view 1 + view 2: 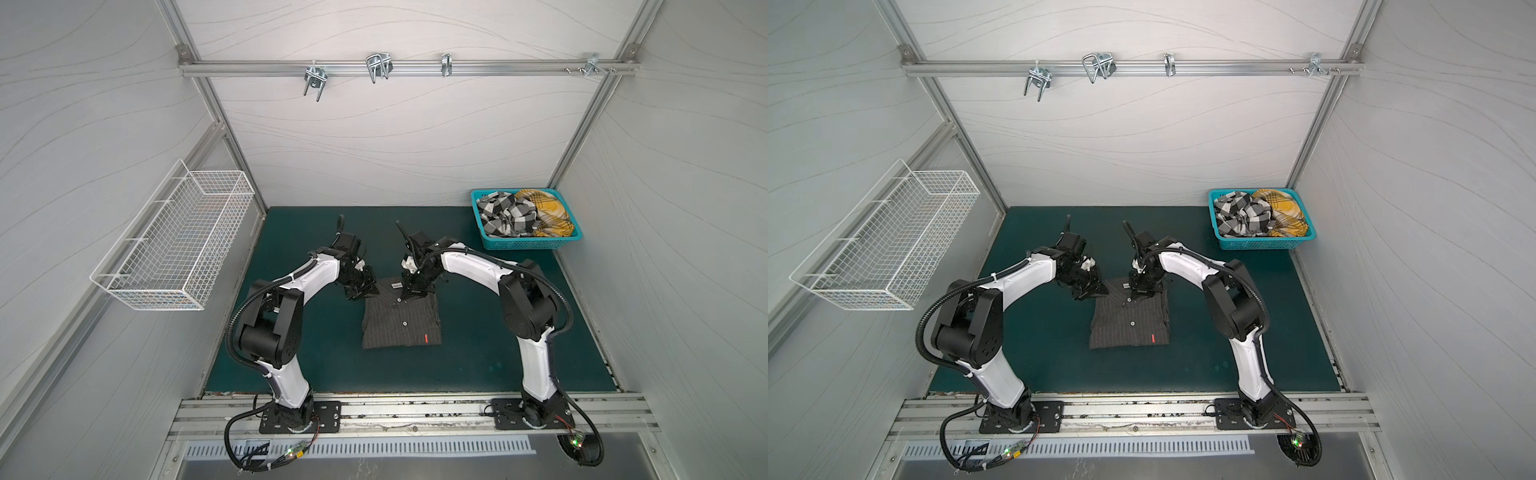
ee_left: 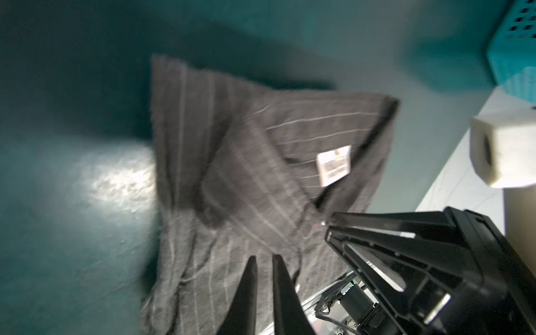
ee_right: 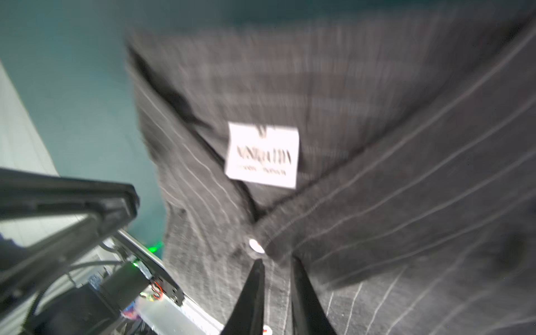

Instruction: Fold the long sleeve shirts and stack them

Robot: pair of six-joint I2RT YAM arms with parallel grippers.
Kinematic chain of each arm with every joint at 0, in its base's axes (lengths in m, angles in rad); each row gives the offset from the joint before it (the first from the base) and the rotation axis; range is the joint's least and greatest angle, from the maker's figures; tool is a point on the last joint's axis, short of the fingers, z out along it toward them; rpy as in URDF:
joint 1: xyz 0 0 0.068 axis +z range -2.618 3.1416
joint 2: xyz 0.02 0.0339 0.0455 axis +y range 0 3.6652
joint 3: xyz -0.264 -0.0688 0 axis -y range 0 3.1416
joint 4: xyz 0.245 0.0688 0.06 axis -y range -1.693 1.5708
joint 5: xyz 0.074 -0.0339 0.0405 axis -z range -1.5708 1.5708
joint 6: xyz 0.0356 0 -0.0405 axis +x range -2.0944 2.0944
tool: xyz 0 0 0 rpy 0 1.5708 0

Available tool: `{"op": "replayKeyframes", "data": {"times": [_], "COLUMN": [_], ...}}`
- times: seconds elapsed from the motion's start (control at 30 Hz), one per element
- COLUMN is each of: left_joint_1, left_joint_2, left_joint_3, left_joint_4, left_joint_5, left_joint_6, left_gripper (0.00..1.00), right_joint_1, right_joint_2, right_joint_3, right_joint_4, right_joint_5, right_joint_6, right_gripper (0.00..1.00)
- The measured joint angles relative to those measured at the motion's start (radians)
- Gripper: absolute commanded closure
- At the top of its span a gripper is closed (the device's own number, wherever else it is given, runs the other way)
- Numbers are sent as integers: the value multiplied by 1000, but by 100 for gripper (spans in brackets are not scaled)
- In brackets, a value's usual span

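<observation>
In both top views the pinstriped shirt (image 1: 401,324) lies as a folded packet on the bench (image 1: 291,365), well apart from the teal basket (image 1: 528,246) and nearer the arm bases than it. The checked shirt (image 1: 505,218) and the yellow plaid shirt (image 1: 548,216) sit crumpled inside that basket. The packet's collar end faces the basket's end of the bench, its folded hem the arm bases. It is close to square, and the button line from collar to hem marks its long axis. The left gripper (image 1: 368,294) and right gripper (image 1: 409,293) stand over the collar end. In the left wrist view the left gripper's jaws are slightly parted, with nothing between them. The right wrist view is blurred, but the right gripper seems likewise released, above the top button (image 3: 256,246) below the neck label (image 3: 262,155). This fold looks finished. Next, both arms should lift clear without dragging the collar, then fetch a shirt from the basket.
</observation>
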Motion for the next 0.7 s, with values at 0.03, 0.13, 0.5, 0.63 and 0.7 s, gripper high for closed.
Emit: {"op": "replayKeyframes", "data": {"times": [0.03,0.13,0.5,0.63,0.7], "left_joint_1": [-1,-8,-12,-12,-12], "left_joint_2": [0,1,13,17,19], "left_joint_3": [-13,-37,-74,-74,-74], "left_joint_4": [0,4,33,32,32], "left_joint_5": [0,0,-2,-4,-5], "left_joint_6": [-1,-2,0,1,3], "left_gripper": [87,87,88,88,89], "right_joint_1": [-1,-24,-232,-224,-221], "right_joint_2": [0,-8,-34,14,31], "right_joint_3": [-6,-7,14,14,14], "right_joint_4": [-7,-22,-13,1,3], "right_joint_5": [2,12,-89,-133,-146], "right_joint_6": [-5,-26,-57,-56,-56], "right_gripper": [74,62,52,52,53]}}
